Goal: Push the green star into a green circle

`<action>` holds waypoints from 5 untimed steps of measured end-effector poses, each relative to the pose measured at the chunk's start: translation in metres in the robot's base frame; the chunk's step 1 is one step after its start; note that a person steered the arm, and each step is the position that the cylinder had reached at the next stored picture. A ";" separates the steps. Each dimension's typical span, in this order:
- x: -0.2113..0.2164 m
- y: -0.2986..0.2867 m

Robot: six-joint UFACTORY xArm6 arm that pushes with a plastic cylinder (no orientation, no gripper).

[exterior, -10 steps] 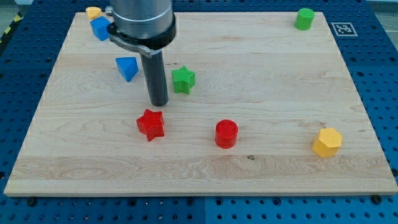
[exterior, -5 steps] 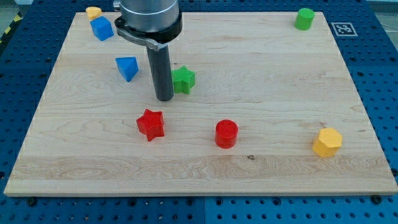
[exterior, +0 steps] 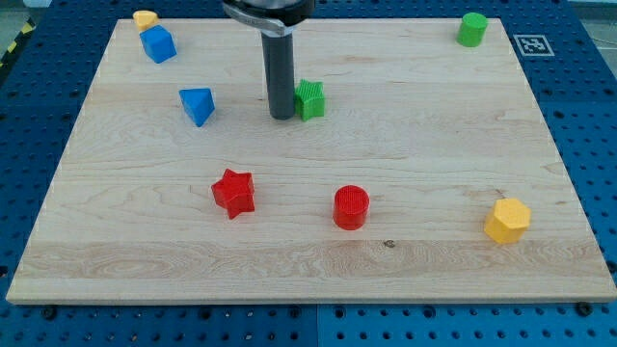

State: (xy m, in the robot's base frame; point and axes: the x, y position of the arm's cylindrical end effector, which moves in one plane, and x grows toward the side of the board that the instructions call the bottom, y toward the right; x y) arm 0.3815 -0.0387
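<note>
Green star (exterior: 309, 99) touches my tip (exterior: 281, 117) at its left; no gripper or writing shows.

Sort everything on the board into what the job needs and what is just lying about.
Needed:
green star, with my tip against its left side
green circle, at the view's top right

Lying about:
blue cube
blue wedge
small yellow block, top left
red star
red cylinder
yellow hexagon
</note>
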 end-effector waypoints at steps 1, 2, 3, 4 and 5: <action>0.000 0.010; 0.000 0.024; 0.000 0.043; 0.000 0.065; 0.000 0.086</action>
State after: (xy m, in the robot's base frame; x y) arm 0.3812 0.0470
